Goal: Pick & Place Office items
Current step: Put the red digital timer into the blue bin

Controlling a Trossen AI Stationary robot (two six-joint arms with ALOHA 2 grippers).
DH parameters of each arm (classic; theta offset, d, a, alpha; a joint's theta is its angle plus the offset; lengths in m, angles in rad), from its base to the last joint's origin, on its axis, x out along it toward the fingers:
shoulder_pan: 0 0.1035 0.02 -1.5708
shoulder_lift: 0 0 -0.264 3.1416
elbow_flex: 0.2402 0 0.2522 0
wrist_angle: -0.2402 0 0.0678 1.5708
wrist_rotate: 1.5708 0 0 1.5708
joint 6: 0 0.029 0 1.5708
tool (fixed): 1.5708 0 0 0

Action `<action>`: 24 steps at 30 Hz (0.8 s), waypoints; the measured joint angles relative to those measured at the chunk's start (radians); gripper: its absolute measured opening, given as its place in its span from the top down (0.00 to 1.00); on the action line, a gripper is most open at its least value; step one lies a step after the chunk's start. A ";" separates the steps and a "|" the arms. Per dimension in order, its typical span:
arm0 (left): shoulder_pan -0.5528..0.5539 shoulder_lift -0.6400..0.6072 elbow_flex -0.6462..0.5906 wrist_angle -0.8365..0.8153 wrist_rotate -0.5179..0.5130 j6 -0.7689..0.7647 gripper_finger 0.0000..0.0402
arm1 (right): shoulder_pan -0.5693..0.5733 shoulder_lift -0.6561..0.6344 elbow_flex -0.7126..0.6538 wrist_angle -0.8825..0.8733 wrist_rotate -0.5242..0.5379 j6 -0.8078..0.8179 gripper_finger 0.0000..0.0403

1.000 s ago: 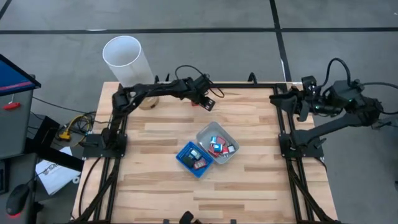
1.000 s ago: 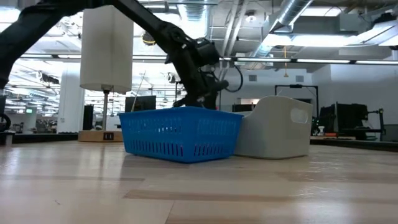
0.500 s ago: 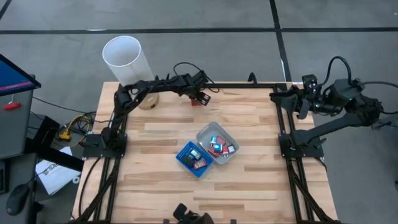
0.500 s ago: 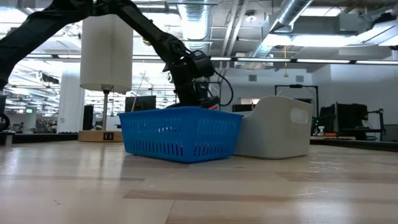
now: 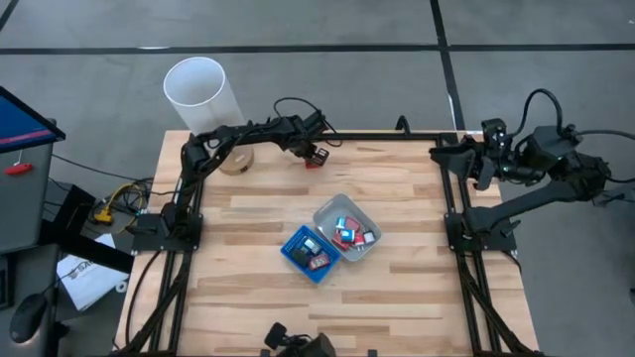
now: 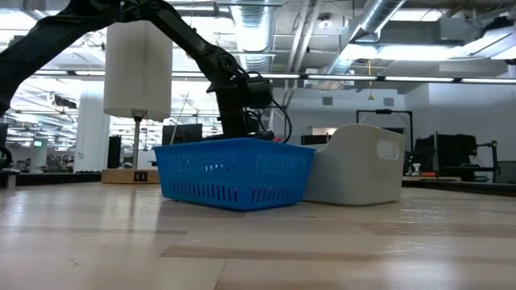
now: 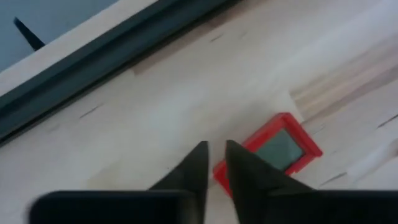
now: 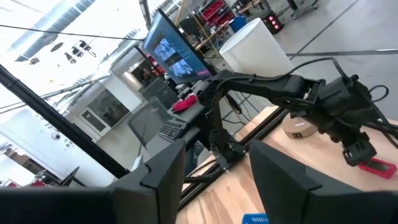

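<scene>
**Left arm at the far edge, jaws narrowed beside a stray red piece**

The left gripper hangs low over the far edge of the wooden table, its fingers drawn nearly together with only a thin gap — and nothing between them. The red office item, a flat red frame with a grey window, lies on the boards just beside one fingertip, outside the jaws. So the step in hand looks like the pick of this stray piece, not yet secured; the next move probably calls for spreading the fingers and re-centring over the item before closing on it.

The other office items already sit mid-table: several in the clear-grey tray and a few in the blue tray, the two trays touching. The right gripper waits at the table's right edge, fingers apart and empty.

The surface is pale wood planking in a black frame. A tall white cylinder on a wooden base stands at the far left corner — beyond it, a grey floor, a monitor and an open workshop with ceiling ducts.
</scene>
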 joint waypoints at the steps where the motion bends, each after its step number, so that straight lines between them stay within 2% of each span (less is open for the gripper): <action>1: 0.001 0.000 0.000 -0.004 0.000 0.001 0.92 | 0.000 0.001 0.000 0.000 0.000 0.000 0.57; 3: 0.006 0.000 0.000 -0.015 0.022 0.001 0.98 | 0.000 0.008 0.000 0.001 0.000 -0.001 0.57; 16: 0.016 0.038 0.000 0.011 0.026 -0.036 1.00 | 0.050 0.029 0.000 0.080 0.002 -0.045 0.58; 21: 0.019 0.041 0.000 -0.030 0.120 -0.015 1.00 | 0.067 0.033 0.000 0.079 0.026 -0.055 0.58; 24: 0.000 0.044 0.000 -0.090 0.131 0.045 1.00 | 0.068 0.033 0.000 0.079 0.026 -0.063 0.58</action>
